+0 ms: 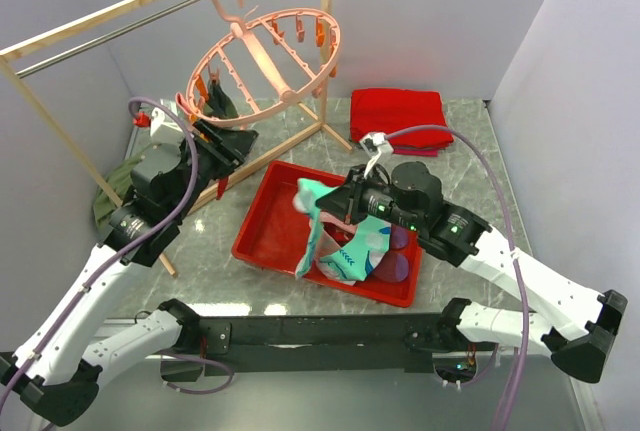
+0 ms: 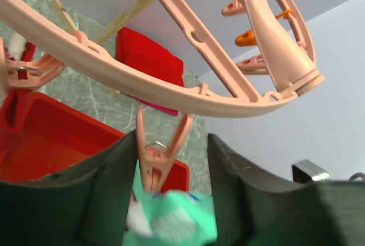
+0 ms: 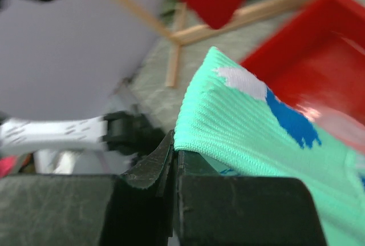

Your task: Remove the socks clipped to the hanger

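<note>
The pink round hanger (image 1: 265, 56) hangs from the rack's metal bar. A dark green sock (image 1: 221, 101) is clipped at its lower left rim. My left gripper (image 1: 226, 146) is open just under that rim. In the left wrist view its fingers (image 2: 114, 189) stand on either side of a dangling pink clip (image 2: 155, 160), under the hanger ring (image 2: 171, 95). My right gripper (image 1: 347, 201) is shut on a teal sock (image 1: 318, 226) and holds it above the red tray (image 1: 262, 213). The sock's ribbed cuff (image 3: 256, 126) sits in the jaws. It shows blurred behind the clip (image 2: 171, 217).
Teal patterned (image 1: 366, 244) and maroon (image 1: 396, 267) socks lie in the tray. A folded red cloth (image 1: 398, 111) lies at the back right. The wooden rack's legs (image 1: 290, 141) cross behind the tray. A dark green cloth (image 1: 110, 191) lies at the far left by the wall.
</note>
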Controlling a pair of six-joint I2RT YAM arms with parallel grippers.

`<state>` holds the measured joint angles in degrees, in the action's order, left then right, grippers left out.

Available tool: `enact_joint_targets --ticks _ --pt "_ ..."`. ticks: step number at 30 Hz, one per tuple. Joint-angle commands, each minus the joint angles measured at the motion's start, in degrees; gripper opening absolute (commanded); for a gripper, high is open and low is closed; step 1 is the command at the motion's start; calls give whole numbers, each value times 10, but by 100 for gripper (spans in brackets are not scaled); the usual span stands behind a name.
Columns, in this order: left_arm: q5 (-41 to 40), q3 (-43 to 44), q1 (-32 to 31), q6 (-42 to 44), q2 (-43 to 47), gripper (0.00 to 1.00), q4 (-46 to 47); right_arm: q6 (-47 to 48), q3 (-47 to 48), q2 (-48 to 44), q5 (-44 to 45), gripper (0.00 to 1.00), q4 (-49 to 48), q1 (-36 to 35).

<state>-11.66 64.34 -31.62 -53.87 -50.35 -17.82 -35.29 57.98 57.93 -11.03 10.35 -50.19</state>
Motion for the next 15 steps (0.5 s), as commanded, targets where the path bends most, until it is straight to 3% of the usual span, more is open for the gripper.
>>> enact_joint_targets --ticks 1,6,10,15 --pt "26 30 3 17 17 64 10 29 35 -18 144 0 134 19" --pt "38 37 3 30 40 74 -15 24 25 -23 188 4 175 33" --pt "53 40 3 38 67 78 -37 24 14 -20 198 20 187 40" --pt "64 49 3 37 104 79 -67 20 -2 -15 190 29 198 40"
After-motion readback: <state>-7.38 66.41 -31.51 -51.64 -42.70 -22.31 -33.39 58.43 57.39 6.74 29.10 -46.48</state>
